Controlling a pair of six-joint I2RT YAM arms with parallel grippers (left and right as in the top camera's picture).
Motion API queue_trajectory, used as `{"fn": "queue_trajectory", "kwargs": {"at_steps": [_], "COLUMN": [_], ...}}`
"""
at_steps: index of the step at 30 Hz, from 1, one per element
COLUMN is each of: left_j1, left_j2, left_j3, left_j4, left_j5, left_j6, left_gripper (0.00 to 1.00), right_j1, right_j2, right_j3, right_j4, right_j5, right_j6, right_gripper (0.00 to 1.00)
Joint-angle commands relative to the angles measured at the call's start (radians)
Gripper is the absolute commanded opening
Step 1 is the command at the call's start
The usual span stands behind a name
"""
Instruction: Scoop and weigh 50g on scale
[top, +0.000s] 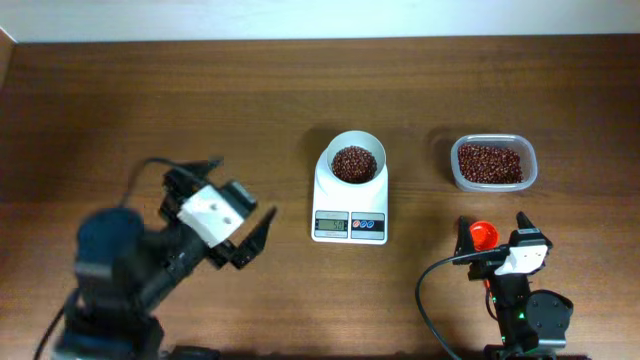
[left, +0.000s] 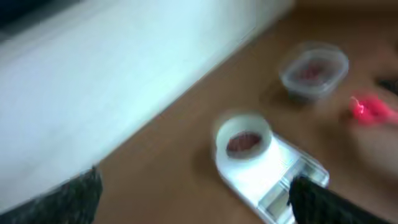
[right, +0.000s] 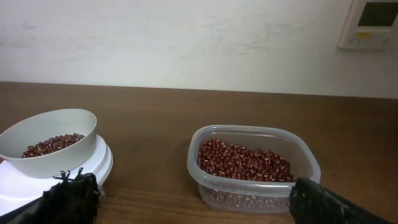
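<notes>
The white scale stands mid-table with a white bowl of red beans on it. The blurred left wrist view also shows the scale and the bowl. My left gripper hovers left of the scale, open and empty. My right gripper is near the front right, open, nothing between its fingers. A red scoop lies just beneath it, unseen in the right wrist view. The scale's edge and the bowl sit left there.
A clear plastic tub of red beans stands right of the scale, just ahead of the right gripper. It appears far right in the left wrist view, with a red blur of the scoop beside it. A white wall borders the table's far edge.
</notes>
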Motion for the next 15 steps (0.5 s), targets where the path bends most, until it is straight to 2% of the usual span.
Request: {"fn": "queue_trajectory", "kwargs": {"at_steps": [1, 3, 8, 11, 15], "left_j1": [0.000, 0.000, 0.002, 0.048, 0.061], "left_j2": [-0.169, -0.276, -0.441, -0.539, -0.652], "left_j3": [-0.286, -0.432, -0.647, -0.769, -0.844], "left_j4": [0.187, 0.311, 0.440, 0.525, 0.530], "left_j5": [-0.140, -0.218, -0.338, -0.318, -0.311], "left_j6": [-0.381, -0.476, -0.489, -0.489, -0.489], "left_gripper": [0.99, 0.99, 0.99, 0.99, 0.99], "right_j1": [0.007, 0.007, 0.007, 0.007, 0.007], "right_j2": [-0.011, -0.011, -0.011, -0.011, -0.011], "right_j3": [-0.007, -0.007, -0.007, -0.007, -0.007], "right_j4": [-0.004, -0.004, -0.004, -0.004, -0.004], "right_j5": [-0.003, -0.003, -0.003, -0.003, -0.003], "right_j6": [-0.006, -0.006, -0.006, -0.006, -0.006], "right_gripper": [0.99, 0.99, 0.99, 0.99, 0.99]}}
